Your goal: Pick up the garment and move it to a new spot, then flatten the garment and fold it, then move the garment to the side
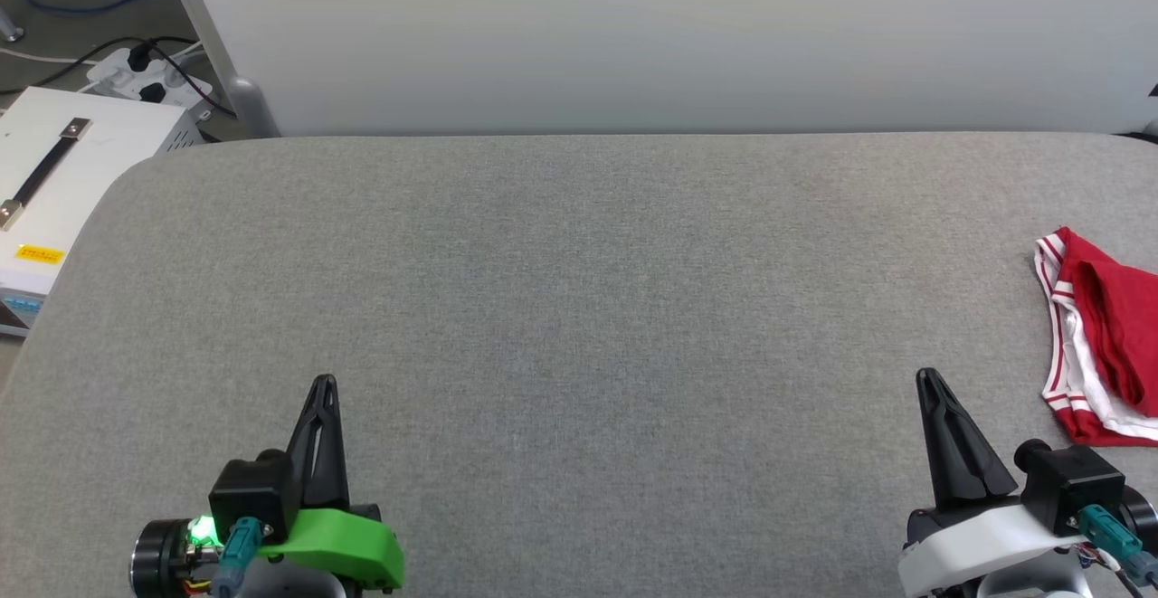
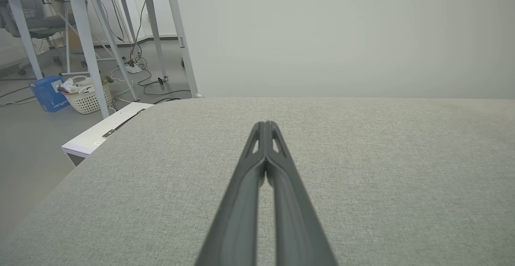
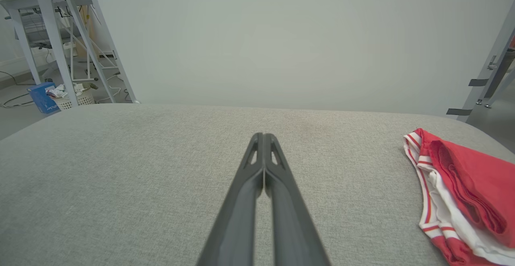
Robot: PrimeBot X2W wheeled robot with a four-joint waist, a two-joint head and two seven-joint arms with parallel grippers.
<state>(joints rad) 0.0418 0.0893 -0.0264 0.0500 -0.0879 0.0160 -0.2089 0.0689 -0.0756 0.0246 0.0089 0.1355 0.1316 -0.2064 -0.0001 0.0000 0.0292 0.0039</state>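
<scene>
Stretching before a pale partition (image 1: 633, 37), the grey fabric worktop (image 1: 579, 290) carried the folded red-and-white garment (image 1: 1099, 336) at its right edge. Nearer, the left hand (image 1: 324, 383) and right hand (image 1: 925, 375) were clenched, empty.

Grey fabric tabletop (image 1: 579, 308) lay before me, plain pale wall (image 1: 633, 37) rose behind its far edge, white black-handled case (image 1: 54, 182) sat off its left edge, white-legged desk (image 2: 80, 36), white basket (image 2: 86, 99) and blue box (image 2: 46, 93) stood on grey floor (image 2: 24, 157).

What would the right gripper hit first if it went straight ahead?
Way looks free: the right gripper points across the grey fabric tabletop toward the pale wall, probably; the red-and-white garment lies off right.
</scene>
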